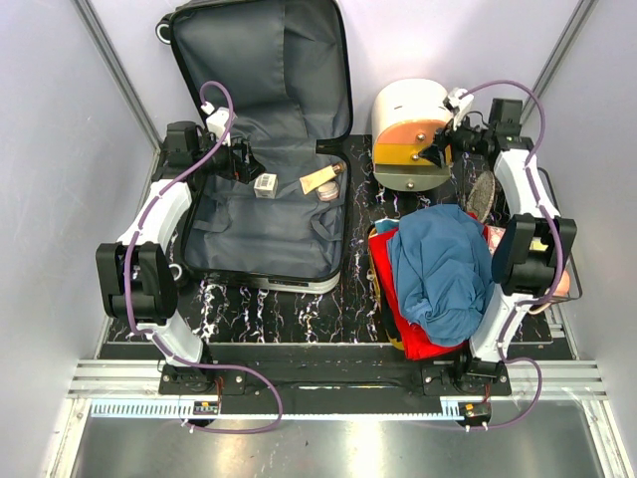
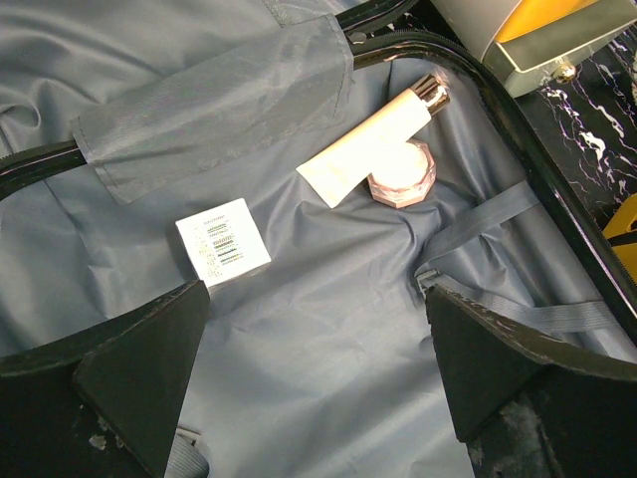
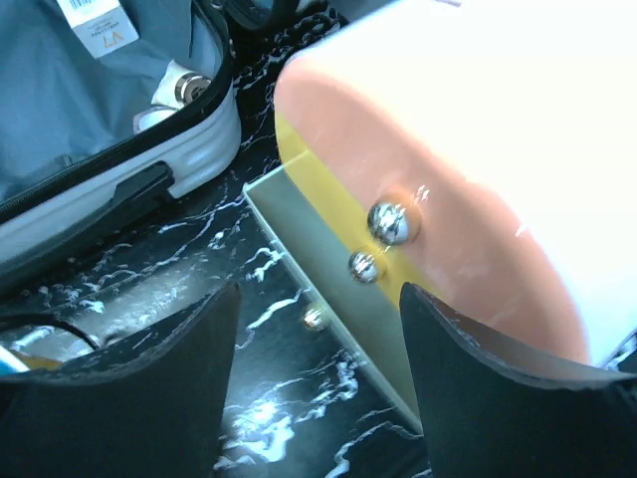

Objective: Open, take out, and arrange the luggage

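Note:
The luggage (image 1: pixel 259 234) lies open at centre left, its lid propped up at the back and its grey lining (image 2: pixel 328 349) showing. Inside rest a small white box (image 2: pixel 223 240), a cream tube (image 2: pixel 368 144) and a pink jar (image 2: pixel 403 171). My left gripper (image 1: pixel 244 164) hovers open over the lining (image 2: pixel 317 299), near the box, with nothing between its fingers. My right gripper (image 1: pixel 438 149) stands open (image 3: pixel 318 299) in front of the white-and-orange drawer box (image 3: pixel 468 149), close to its metal knobs (image 3: pixel 388 221). The luggage's pale shell (image 3: pixel 194 149) lies to its left.
The drawer box (image 1: pixel 410 124) stands at the back right with its pale bottom drawer (image 3: pixel 318 239) pulled out a little. A blue garment (image 1: pixel 443 264) lies heaped on red cloth (image 1: pixel 428 341) over an orange tray (image 1: pixel 376 274) at the right. Grey walls close in both sides.

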